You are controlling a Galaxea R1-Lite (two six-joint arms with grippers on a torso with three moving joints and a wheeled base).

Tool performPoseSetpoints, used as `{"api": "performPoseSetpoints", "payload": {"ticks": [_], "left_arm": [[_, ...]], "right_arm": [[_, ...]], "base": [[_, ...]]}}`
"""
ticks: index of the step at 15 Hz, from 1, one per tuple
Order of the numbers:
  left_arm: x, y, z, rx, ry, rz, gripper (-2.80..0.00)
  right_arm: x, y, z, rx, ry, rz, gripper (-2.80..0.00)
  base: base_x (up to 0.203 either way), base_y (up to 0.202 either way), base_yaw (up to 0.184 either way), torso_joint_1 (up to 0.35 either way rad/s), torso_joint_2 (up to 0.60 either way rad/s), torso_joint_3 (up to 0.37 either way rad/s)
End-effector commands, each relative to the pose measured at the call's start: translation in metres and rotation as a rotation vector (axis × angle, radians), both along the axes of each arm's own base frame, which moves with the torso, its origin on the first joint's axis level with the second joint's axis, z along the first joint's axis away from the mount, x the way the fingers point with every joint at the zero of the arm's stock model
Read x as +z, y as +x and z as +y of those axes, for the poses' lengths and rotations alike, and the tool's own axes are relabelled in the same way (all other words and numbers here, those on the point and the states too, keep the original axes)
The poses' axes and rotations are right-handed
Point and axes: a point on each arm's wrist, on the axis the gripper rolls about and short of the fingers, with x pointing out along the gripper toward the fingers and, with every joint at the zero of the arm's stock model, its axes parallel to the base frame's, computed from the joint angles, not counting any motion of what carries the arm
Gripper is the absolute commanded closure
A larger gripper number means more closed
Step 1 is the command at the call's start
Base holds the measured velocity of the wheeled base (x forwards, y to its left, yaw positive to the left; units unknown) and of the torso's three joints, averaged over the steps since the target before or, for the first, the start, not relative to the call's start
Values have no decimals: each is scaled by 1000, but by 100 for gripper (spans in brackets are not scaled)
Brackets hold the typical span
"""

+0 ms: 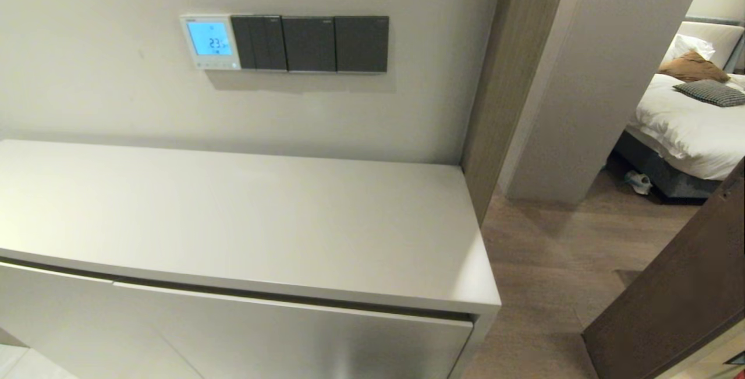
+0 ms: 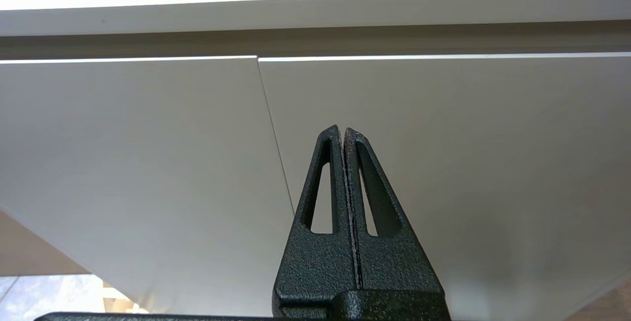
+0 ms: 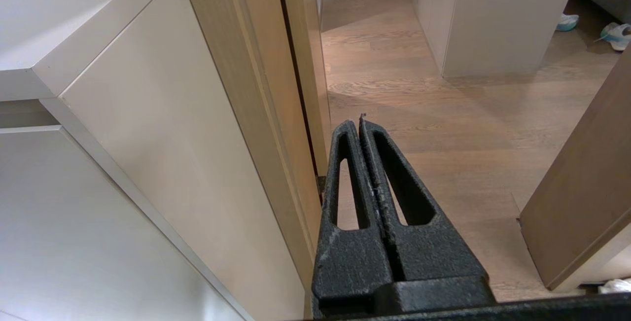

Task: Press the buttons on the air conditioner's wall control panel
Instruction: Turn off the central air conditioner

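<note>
Task at start; no press made as far as visible.
Control panel (image 1: 210, 42) on wall above cabinet (image 1: 244, 222), display lit.
Left gripper (image 2: 343, 131) low, facing cabinet doors, fingers pressed together, holding nothing.
Right gripper (image 3: 356, 123) low beside cabinet end, fingers likewise together, nothing held.
Both well apart from panel; reach and press remain.

Neither arm reaches into the head view; both hang low, out of its sight.

Left claw (image 2: 343, 131): fingers pressed flat together along their whole length, tips meeting, nothing between them. Points forward and slightly down.

Right claw (image 3: 358, 123): fingers likewise closed against each other, tips touching, nothing gripped. Points forward and downward.

Both claws are dark, rough-textured, each finger with a long slot through it.
</note>
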Motion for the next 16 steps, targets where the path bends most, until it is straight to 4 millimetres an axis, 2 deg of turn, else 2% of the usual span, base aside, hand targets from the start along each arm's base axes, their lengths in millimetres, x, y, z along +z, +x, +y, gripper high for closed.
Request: {"api": "performPoseSetpoints", "payload": {"ticks": [1,7,10,13,16], "left_arm": [[2,0,0,2,-11,-18,0],[42,-15,0,-6,-46,-89,0],[75,-13,0,-21,-46,-71,0],[114,8,-1,-47,-58,-2,0],[155,52,-3,-96,-108,63,0]], "right_arm": [[0,0,0,0,0,3,0],[0,0,0,0,0,3,0],[0,0,0,0,0,3,0],[0,0,0,0,0,3,0],[0,0,0,0,0,3,0]], "base": [[0,0,0,0,0,0],[0,0,0,0,0,0],[0,0,0,0,0,0],[0,0,0,0,0,0],[0,0,0,0,0,0]]}}
